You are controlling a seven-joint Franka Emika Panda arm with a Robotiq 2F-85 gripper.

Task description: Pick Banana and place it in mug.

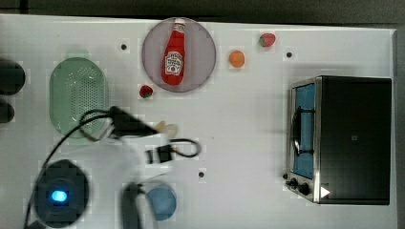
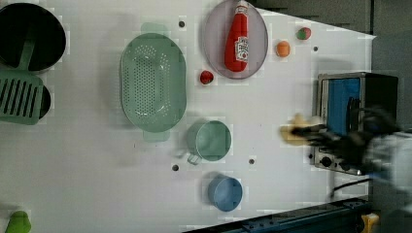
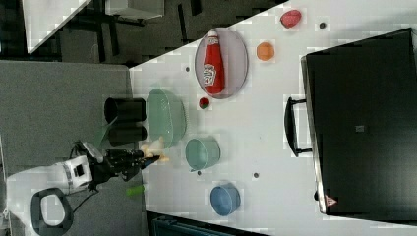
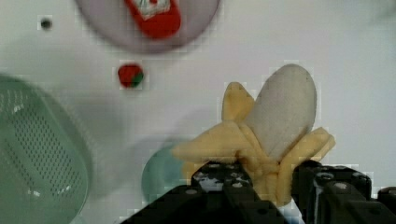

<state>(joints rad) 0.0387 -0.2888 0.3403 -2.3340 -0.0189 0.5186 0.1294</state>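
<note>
Gripping the banana (image 4: 275, 135) at its peel base, the claw (image 4: 261, 186) is holding it in the air above the table, near the mug (image 4: 161, 170). It is looking soft, plush and light, so the low pinch is seeming secure.

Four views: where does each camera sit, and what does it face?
Top view: overhead, facing the table; end effector grips the banana.
Left view: high, arm entering from the left view's right; mug.
Right view: high, arm at the right view's left.
Wrist view: behind the fingers.
All share the ketchup.
</note>
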